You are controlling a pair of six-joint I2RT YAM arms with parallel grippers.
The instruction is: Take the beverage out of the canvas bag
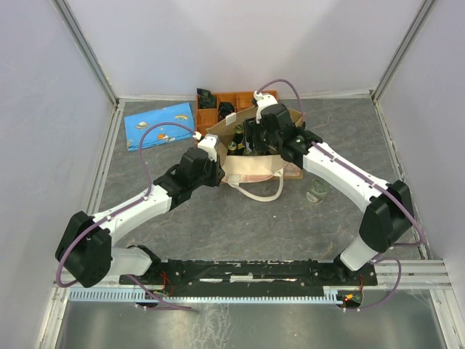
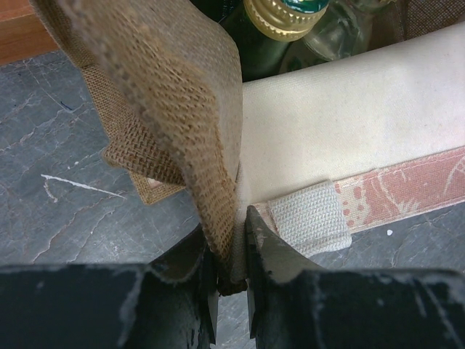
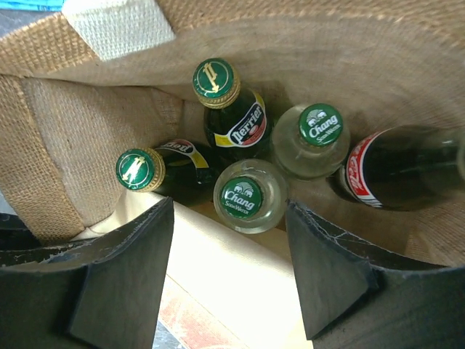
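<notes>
The tan canvas bag point(image 1: 254, 166) stands open at mid-table with a cream handle point(image 1: 263, 192) hanging down its front. My left gripper point(image 1: 216, 155) is shut on the bag's near-left corner seam point(image 2: 231, 251), pinching burlap and cream lining. My right gripper point(image 3: 227, 212) is open and hovers over the bag's mouth point(image 1: 256, 138). Inside the bag stand two green Perrier bottles point(image 3: 216, 81) point(image 3: 138, 169), two clear Chang soda water bottles point(image 3: 242, 196) point(image 3: 320, 125) and a dark cola bottle point(image 3: 378, 171). The nearer Chang bottle lies between and just beyond my right fingertips.
An orange compartment tray point(image 1: 218, 105) with dark items sits behind the bag. A blue picture book point(image 1: 160, 123) lies at the back left. A small clear jar point(image 1: 317, 193) stands on the grey table point(image 1: 218, 225) right of the bag, beside the right arm.
</notes>
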